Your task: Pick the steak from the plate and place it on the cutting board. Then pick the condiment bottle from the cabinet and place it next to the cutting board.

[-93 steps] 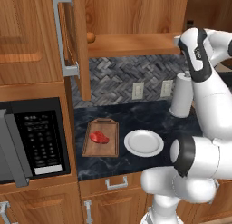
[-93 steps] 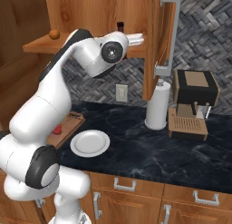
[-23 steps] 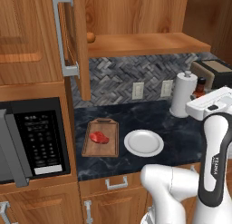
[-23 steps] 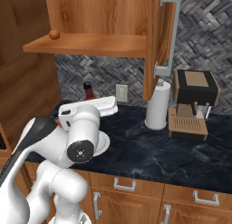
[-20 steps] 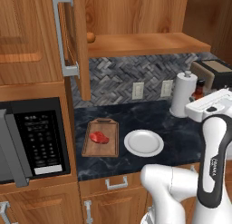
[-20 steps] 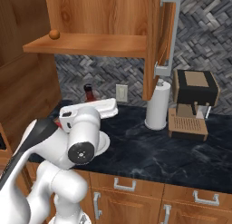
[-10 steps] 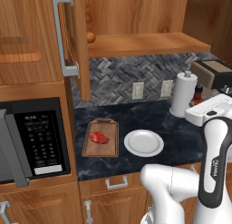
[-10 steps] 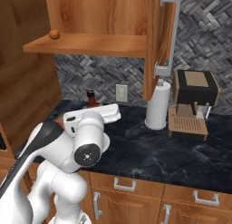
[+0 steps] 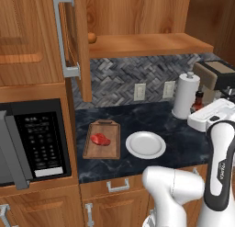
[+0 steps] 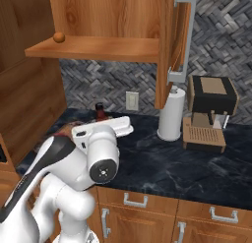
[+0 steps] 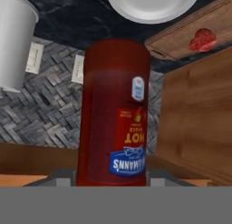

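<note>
Hand view: slim glossy condiment bottle [image 11: 113, 114]

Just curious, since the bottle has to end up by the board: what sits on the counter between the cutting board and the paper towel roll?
The plate, bare, between the cutting board and the paper towel roll, in the left base view.

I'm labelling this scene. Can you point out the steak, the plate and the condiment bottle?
steak [image 9: 100, 139], left base view, middle of the meat.
plate [image 9: 145, 144], left base view, bare centre.
condiment bottle [image 11: 113, 114], hand view, its red body.
</note>
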